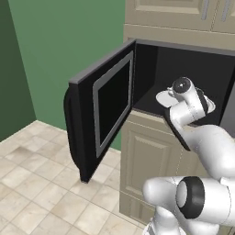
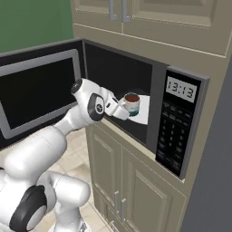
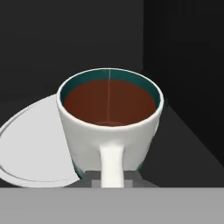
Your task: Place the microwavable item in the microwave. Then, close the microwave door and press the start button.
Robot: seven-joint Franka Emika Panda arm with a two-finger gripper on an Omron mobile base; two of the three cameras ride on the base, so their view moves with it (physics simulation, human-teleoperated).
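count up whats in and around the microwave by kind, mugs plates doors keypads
mugs: 1, the mug, held by its handle in the shut gripper
turntable plates: 1, the turntable plate
microwave doors: 1, the microwave door, swung open
keypads: 1, the keypad
clock displays: 1, the clock display
total: 5

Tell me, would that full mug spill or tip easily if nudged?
Probably spills: the mug is filled nearly to its rim with brown liquid. It looks rigid and likely breakable. Gripped by its handle alone, it might swing.

Green wall [image 1: 59, 50], tiled floor [image 1: 32, 193], beige cabinets [image 2: 131, 181]
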